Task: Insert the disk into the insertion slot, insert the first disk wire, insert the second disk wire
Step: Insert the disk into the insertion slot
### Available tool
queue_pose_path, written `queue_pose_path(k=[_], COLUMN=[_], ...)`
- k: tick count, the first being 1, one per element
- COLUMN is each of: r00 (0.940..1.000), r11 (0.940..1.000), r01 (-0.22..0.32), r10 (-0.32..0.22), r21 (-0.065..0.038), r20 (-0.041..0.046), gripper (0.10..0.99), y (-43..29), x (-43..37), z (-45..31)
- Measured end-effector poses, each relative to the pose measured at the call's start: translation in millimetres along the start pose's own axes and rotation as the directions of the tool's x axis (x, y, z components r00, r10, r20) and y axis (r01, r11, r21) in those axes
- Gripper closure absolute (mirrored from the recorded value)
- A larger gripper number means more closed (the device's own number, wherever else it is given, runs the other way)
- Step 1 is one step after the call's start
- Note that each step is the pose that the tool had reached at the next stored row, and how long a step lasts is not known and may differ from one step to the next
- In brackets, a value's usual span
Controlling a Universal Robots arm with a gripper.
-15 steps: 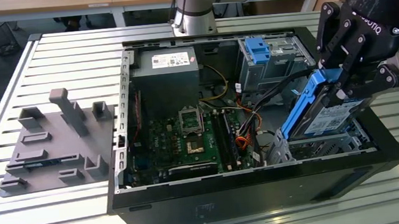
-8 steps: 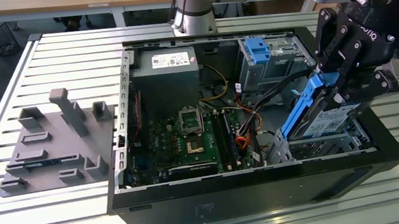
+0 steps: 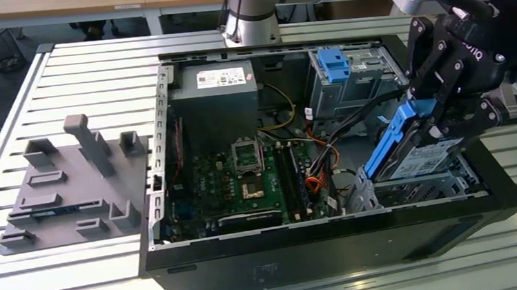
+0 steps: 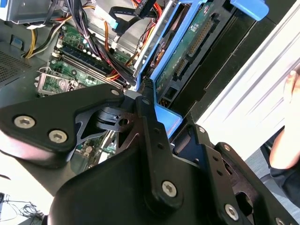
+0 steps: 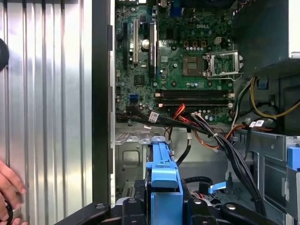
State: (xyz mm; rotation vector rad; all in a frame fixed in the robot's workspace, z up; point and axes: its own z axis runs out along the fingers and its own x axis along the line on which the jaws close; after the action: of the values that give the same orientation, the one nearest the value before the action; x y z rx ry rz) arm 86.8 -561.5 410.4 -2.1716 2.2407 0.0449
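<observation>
A slatted metal table (image 3: pixel 68 70) carries a black computer case (image 3: pixel 341 249) lying open-side up, with its near wall close to the table's front edge. At the exterior view's left, a grey moulded fixture plate (image 3: pixel 68 194) with upright posts lies just beside the case. Inside the case, a green motherboard (image 3: pixel 242 181) covers the floor, and the space above it is open.

The black gripper (image 3: pixel 441 122) hangs over the case's corner at the exterior view's right. Its fingers (image 4: pixel 150 126) are clamped narrowly on the upper end of the disk (image 3: pixel 422 160), a flat silver hard drive with a white label in a bright blue plastic carrier. The disk is about upright. Its lower end meets the top of the insertion slot (image 3: pixel 419 191), a low cage of silver-grey perforated sheet metal. Whether that end has entered the cage cannot be told.

The case wall is close on one side of the slot. A bundle of black, red and orange cables (image 5: pixel 234 154) runs just beside it on the other, leaving little room. Behind it stands a taller grey metal cage (image 3: pixel 364 74) with a small blue plastic latch (image 3: pixel 334 63). The gripper body hides much of the disk in both wrist views. A person's hand (image 5: pixel 9 185), cut off by the frame edge, rests on the table outside the case.
</observation>
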Motion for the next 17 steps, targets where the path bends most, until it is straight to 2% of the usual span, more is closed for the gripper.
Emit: queue_pose_path(k=[17], r00=[1.0000], r11=[1.0000], r01=[0.000], r10=[0.000], r21=[0.000], r20=[0.0000], gripper=[0.722], y=[-0.1], x=[0.5], z=[13.6])
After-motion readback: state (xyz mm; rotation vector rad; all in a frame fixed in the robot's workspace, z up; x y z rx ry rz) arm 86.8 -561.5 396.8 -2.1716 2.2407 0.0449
